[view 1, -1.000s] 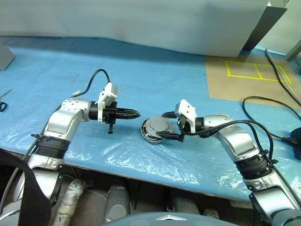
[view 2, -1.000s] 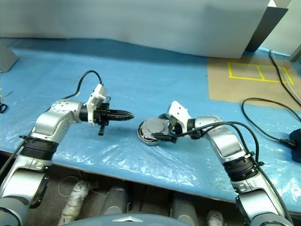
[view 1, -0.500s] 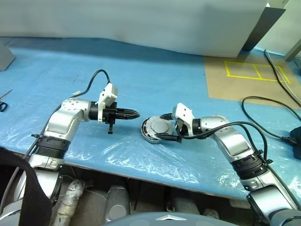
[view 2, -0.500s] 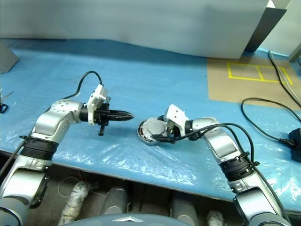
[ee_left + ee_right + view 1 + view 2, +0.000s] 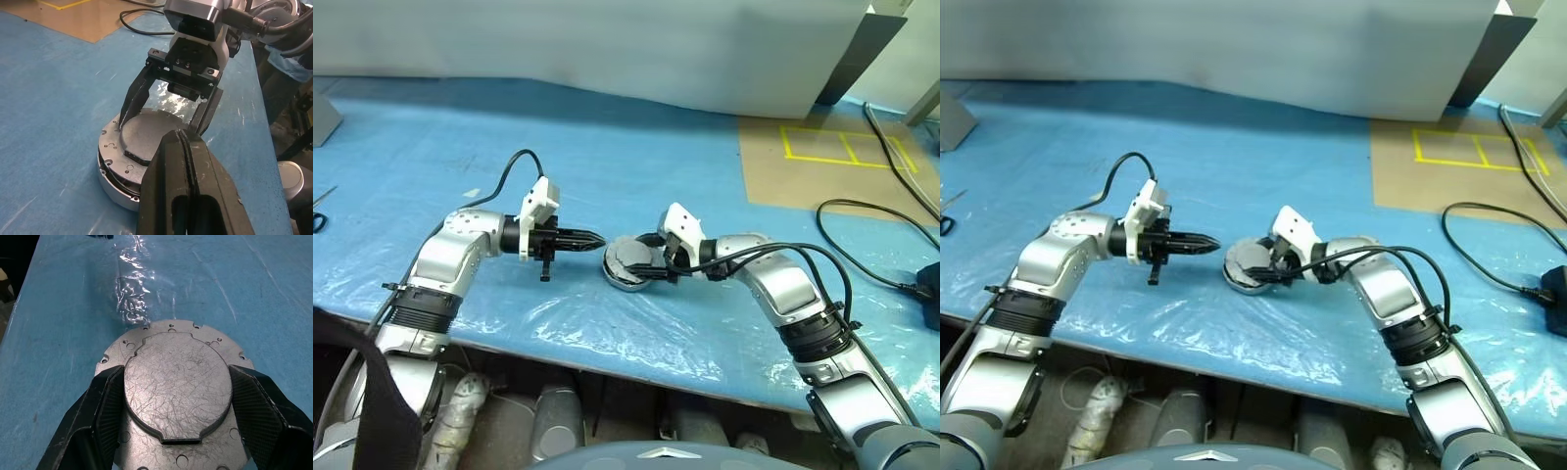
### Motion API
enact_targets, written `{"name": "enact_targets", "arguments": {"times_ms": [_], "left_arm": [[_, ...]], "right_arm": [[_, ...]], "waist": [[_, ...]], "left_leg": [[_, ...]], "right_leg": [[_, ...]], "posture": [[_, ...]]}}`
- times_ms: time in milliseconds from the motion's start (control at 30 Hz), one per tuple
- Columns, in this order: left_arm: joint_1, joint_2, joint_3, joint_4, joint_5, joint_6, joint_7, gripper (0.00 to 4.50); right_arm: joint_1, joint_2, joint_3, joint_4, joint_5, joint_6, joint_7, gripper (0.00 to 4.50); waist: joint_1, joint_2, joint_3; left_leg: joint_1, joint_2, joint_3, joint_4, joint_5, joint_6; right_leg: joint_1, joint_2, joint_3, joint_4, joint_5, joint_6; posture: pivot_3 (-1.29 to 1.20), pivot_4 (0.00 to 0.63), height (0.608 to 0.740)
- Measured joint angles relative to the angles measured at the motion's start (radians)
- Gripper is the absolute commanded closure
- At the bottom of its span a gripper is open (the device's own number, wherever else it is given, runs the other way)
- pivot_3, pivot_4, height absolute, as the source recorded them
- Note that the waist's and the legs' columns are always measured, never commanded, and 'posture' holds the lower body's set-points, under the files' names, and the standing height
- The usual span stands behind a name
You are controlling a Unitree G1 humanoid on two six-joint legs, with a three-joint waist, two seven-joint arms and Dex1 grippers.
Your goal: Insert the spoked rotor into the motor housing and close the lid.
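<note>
The lid (image 5: 171, 333), plain grey face up, lies on the motor housing (image 5: 113, 182) on the blue table. My right gripper (image 5: 642, 260) reaches over it from the right. Its two black fingers (image 5: 105, 401) press against opposite sides of the lid's raised centre plate, so it is shut on the lid. My left gripper (image 5: 595, 238) hangs a short way left of the lid, level, pointing at it, shut and empty. The spoked rotor is hidden.
The table is covered in wrinkled blue plastic sheet (image 5: 460, 147). A brown board with yellow tape (image 5: 832, 162) lies at the back right. Black cables (image 5: 871, 220) trail along the right side. A white panel (image 5: 607, 49) stands behind. The table's front edge (image 5: 607, 367) is close.
My right gripper has slid further left over the lid and its fingers have narrowed onto the raised centre plate. The left gripper has stayed still.
</note>
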Motion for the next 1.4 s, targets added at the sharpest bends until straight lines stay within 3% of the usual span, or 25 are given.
{"name": "enact_targets", "arguments": {"times_ms": [800,1167,1400], "left_arm": [[-0.001,-0.008,0.002,0.036,0.018,-0.023,0.01,4.5],[-0.001,-0.012,0.002,0.047,0.02,-0.031,0.011,4.5],[-0.003,-0.019,0.002,0.056,0.023,-0.033,0.014,4.5]], "right_arm": [[-0.064,0.094,0.034,0.05,-0.069,0.059,-0.124,1.55],[-0.08,0.166,0.034,0.117,-0.088,0.037,-0.174,1.55],[-0.105,0.179,0.088,0.154,-0.148,-0.019,-0.207,1.55]], "waist": [[-0.004,0.0,0.0],[-0.025,0.0,0.0],[-0.025,0.0,0.0]], "left_leg": [[0.001,0.0,0.0,0.0,0.0,0.0],[0.016,0.0,0.002,-0.003,0.0,-0.001],[0.016,-0.001,0.004,-0.006,0.0,-0.001]], "right_leg": [[0.0,0.0,0.0,0.001,0.0,0.0],[0.01,0.0,0.005,0.001,0.0,0.0],[0.009,0.001,0.007,-0.001,0.0,0.0]], "posture": [[0.0,0.15,0.74],[0.0,0.15,0.74],[0.0,0.15,0.74]]}}
